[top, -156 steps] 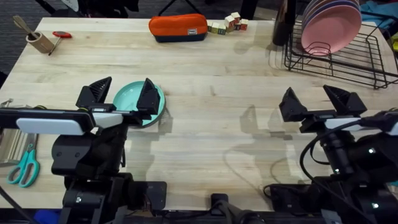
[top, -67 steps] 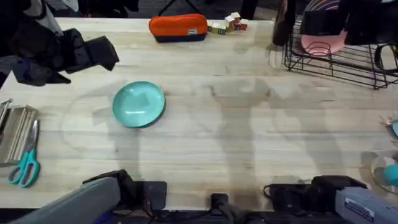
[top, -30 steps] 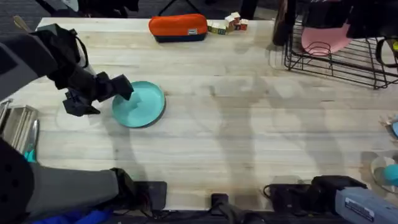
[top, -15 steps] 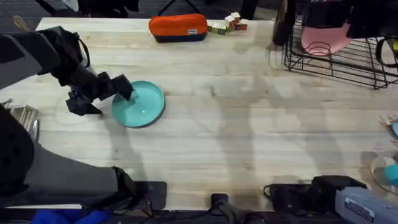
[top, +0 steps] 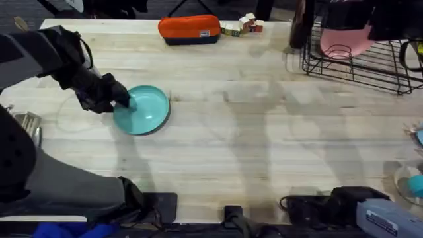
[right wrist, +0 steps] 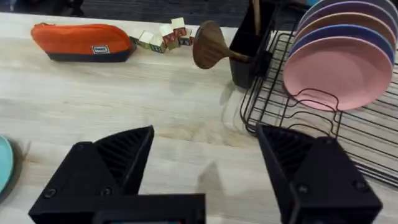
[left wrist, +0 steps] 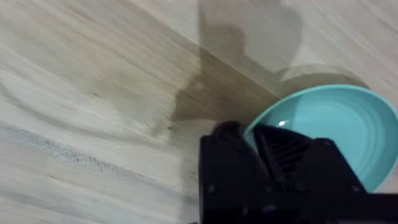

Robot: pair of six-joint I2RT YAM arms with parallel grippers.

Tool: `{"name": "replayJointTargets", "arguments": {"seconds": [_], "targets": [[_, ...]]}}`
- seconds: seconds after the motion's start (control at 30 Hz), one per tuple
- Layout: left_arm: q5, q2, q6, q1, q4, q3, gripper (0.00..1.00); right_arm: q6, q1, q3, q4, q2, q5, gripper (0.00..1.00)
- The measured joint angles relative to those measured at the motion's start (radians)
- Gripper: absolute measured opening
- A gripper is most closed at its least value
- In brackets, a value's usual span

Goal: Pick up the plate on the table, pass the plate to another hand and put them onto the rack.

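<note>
Teal plate (top: pixel 143 111) lies on the pale wooden counter (top: pixel 251 139), left of centre — the left gripper (top: pixel 121 100) pinches its left rim, fingers clamped either side. Right gripper (right wrist: pixel 205 162) hangs spread wide, facing the black rack (right wrist: pixel 348 134) of variously coloured plates (right wrist: pixel 336 71).

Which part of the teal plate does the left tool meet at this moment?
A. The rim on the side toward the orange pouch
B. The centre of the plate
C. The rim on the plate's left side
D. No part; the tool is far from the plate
C: in the overhead view the left tool sits at the left rim of the teal plate, and the left wrist view shows its fingers on either side of that rim.
</note>
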Motion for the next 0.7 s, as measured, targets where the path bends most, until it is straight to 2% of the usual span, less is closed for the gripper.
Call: {"name": "replayJointTargets", "arguments": {"seconds": [0.07,0.13,0.4,0.7], "targets": [[0.003,0.0,-0.001,0.01,-0.002,0.002,0.105,0.0,0.0,0.0,0.0,0.0,0.0,0.996],[0.013,0.0,-0.001,0.017,-0.006,0.006,0.053,0.0,0.0,0.0,0.0,0.0,0.0,0.996],[0.041,0.043,-0.001,0.013,-0.112,0.075,0.05,0.0,0.0,0.0,0.0,0.0,0.0,0.996],[0.049,0.111,-0.001,-0.007,-0.313,0.27,0.042,0.0,0.0,0.0,0.0,0.0,0.0,0.996]]}}
